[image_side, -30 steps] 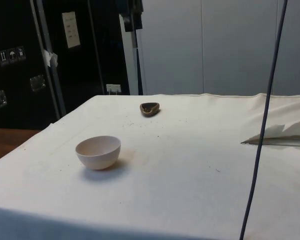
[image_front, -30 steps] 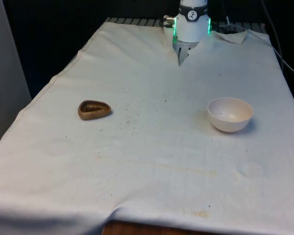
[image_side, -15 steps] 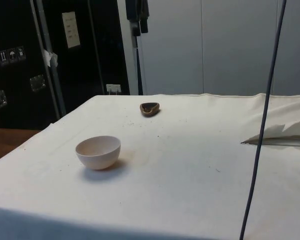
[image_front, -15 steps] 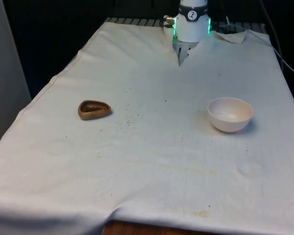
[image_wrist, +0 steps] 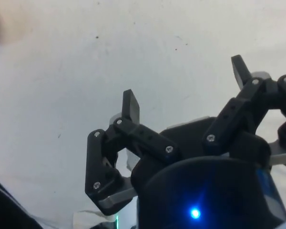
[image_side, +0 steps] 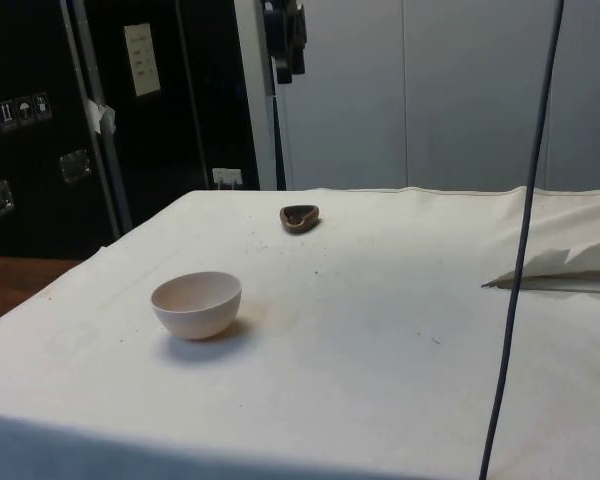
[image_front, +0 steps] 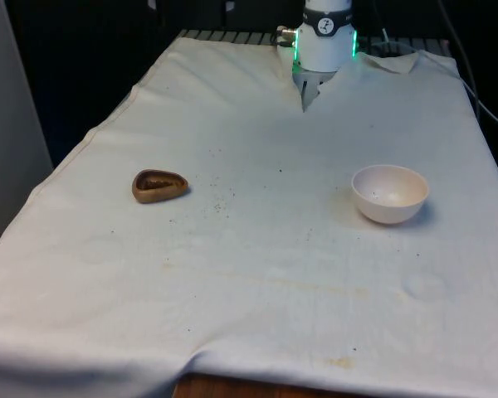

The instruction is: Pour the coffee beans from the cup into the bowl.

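Hovering tool [image_wrist: 186, 90]: I see fingers spread apart, empty, high above worktop [image_front: 257, 274];
Cup [image_front: 159, 185]: well apart from bowl [image_front: 390, 193]

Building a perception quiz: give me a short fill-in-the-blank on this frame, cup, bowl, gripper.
1. The cup is brown and holds coffee ____.
2. The bowl is ____ in colour and stands upright on the cloth.
3. In the front view, the cup lies towards the view's ____ and the bowl towards the other side.
4. The gripper has its fingers ____ and holds nothing.

Missing words: beans; white; left; open
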